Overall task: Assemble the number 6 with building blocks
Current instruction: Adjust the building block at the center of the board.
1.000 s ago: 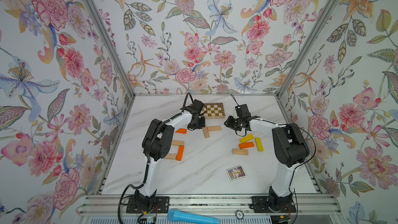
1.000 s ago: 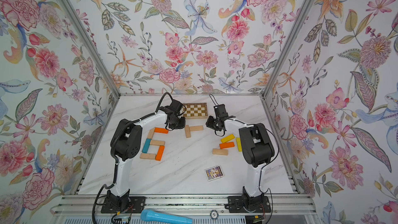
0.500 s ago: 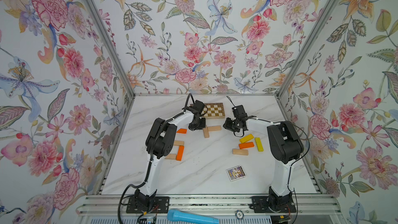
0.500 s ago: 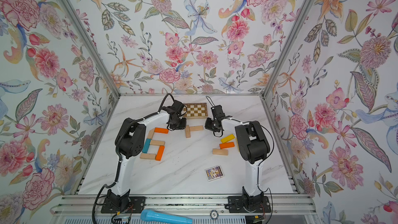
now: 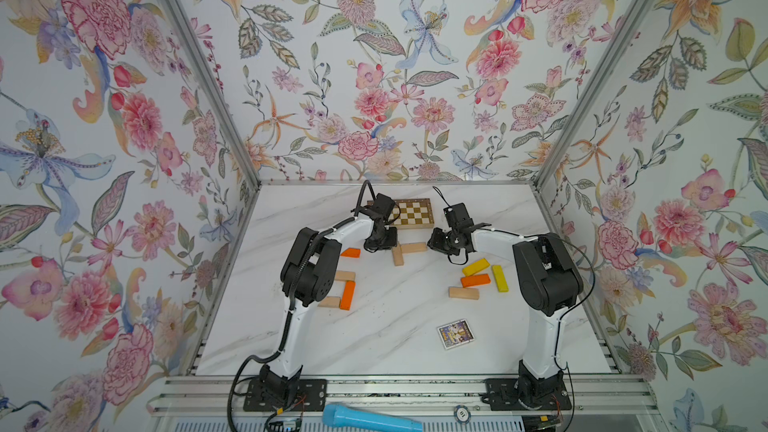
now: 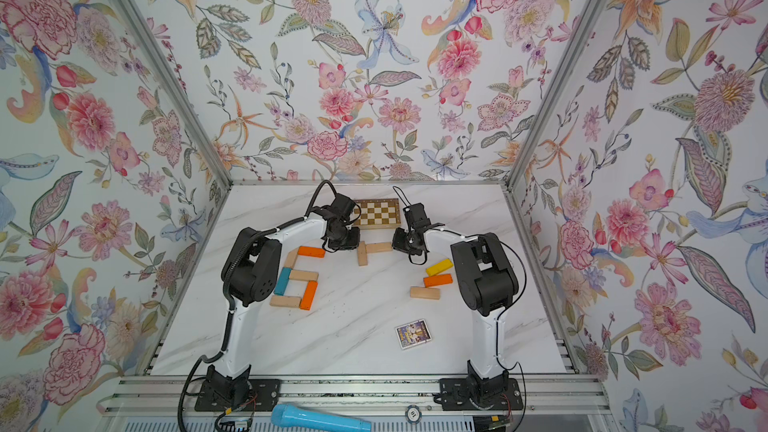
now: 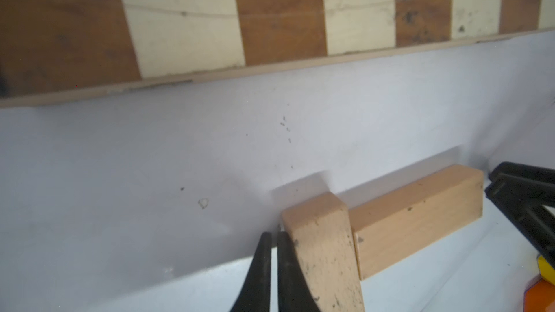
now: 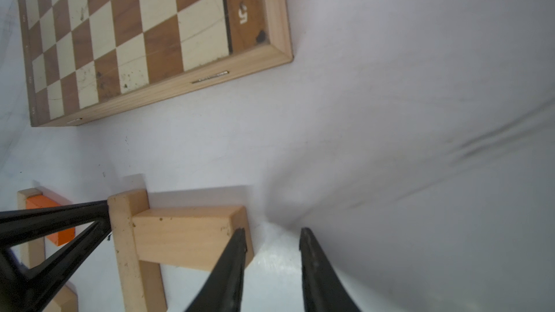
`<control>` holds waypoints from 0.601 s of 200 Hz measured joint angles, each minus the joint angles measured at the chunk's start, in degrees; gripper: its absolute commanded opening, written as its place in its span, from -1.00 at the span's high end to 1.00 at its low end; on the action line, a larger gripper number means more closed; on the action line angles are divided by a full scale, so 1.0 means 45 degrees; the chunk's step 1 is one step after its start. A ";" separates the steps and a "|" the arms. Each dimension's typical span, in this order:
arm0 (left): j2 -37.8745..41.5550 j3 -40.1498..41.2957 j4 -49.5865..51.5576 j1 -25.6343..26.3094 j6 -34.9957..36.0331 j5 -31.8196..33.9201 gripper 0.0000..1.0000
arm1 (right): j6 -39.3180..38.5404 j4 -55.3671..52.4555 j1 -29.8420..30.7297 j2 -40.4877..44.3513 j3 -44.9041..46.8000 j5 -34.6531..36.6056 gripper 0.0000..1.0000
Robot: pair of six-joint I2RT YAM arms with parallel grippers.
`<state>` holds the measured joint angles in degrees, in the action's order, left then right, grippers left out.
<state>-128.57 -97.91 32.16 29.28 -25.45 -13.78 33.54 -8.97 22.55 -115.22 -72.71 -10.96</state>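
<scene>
Two pale wooden building blocks lie touching in an L, one upright point(image 5: 397, 255) point(image 7: 324, 253) and one crosswise point(image 5: 413, 247) point(image 8: 186, 235). My left gripper point(image 5: 380, 243) point(image 7: 274, 235) is shut and empty, and one of its fingers point(image 7: 286, 265) rests against the upright block's side. My right gripper point(image 5: 436, 243) point(image 8: 271, 231) is open and empty, with one finger point(image 8: 231, 262) at the crosswise block's end. Orange point(image 6: 311, 251), teal point(image 6: 283, 281) and pale blocks point(image 6: 303, 275) form a figure at the left. Loose yellow point(image 5: 476, 266), orange point(image 5: 475, 280) and pale blocks point(image 5: 464, 292) lie at the right.
A brown-and-cream checkered board point(image 5: 411, 213) lies just behind both grippers. A small picture card point(image 5: 455, 333) lies on the marble table toward the front right. A light-blue microphone point(image 5: 370, 419) rests on the front rail. Flowered walls close in the table on three sides.
My right gripper has moved left to the end of the crosswise pale block. My left gripper's fingers have closed slightly. The blocks have not moved.
</scene>
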 measured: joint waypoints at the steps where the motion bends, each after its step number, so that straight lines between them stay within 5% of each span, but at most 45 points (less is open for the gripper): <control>1: 0.0000 0.0000 -0.0005 0.0000 0.0000 -0.0005 0.80 | 0.0000 0.0000 0.0000 0.0000 0.0000 0.0000 0.35; 120: 0.0291 0.0529 -0.0248 0.0010 -0.0126 -0.0180 0.82 | 0.0520 0.0257 0.0316 0.0039 0.0165 0.0321 0.38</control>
<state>-127.26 -95.53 31.05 29.32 -26.02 -14.59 35.88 -7.81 23.97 -115.04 -71.96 -9.52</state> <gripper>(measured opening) 0.092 0.317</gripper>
